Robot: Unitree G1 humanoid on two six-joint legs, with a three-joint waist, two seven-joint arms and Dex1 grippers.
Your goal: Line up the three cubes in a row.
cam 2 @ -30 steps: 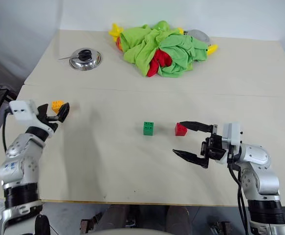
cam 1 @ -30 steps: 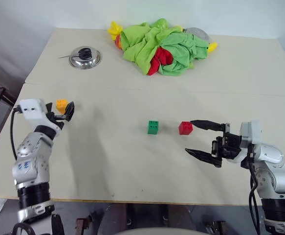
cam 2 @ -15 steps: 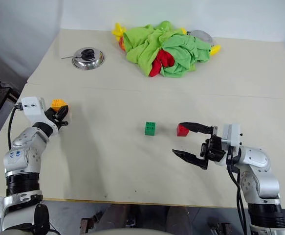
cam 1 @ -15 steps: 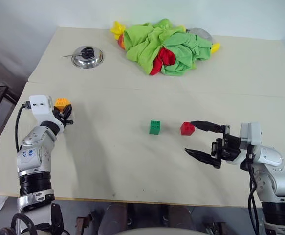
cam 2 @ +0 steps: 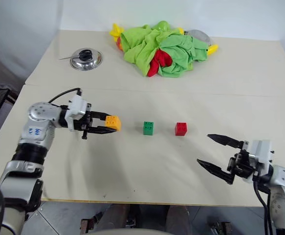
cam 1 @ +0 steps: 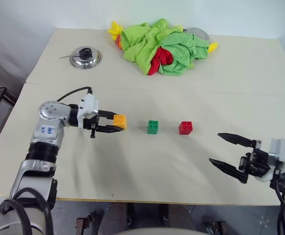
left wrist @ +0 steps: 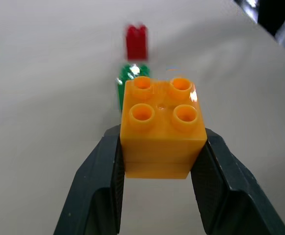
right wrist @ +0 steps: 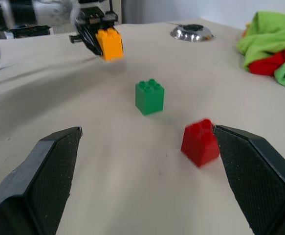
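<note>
From the head views, the left gripper (cam 1: 114, 123) is clamped on the orange-yellow cube (cam 1: 120, 121), held near the middle of the surface (cam 1: 132, 166) beside the green cube (cam 1: 153, 127); the red cube (cam 1: 185, 128) follows. The right gripper (cam 1: 230, 152) gapes wide, empty, near the surface's front right corner.

The left wrist view shows both fingers (left wrist: 97, 186) pinching the orange-yellow cube's sides.

The right wrist view shows all three cubes between spread fingers (right wrist: 49, 171).

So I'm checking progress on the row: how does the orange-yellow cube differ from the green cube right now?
The orange-yellow cube is clamped between the left gripper's fingers, while the green cube stands free on the table. The orange-yellow cube is held clear of the tabletop; the green one rests on it beside the red cube. Both are small studded blocks, studs up.
</note>
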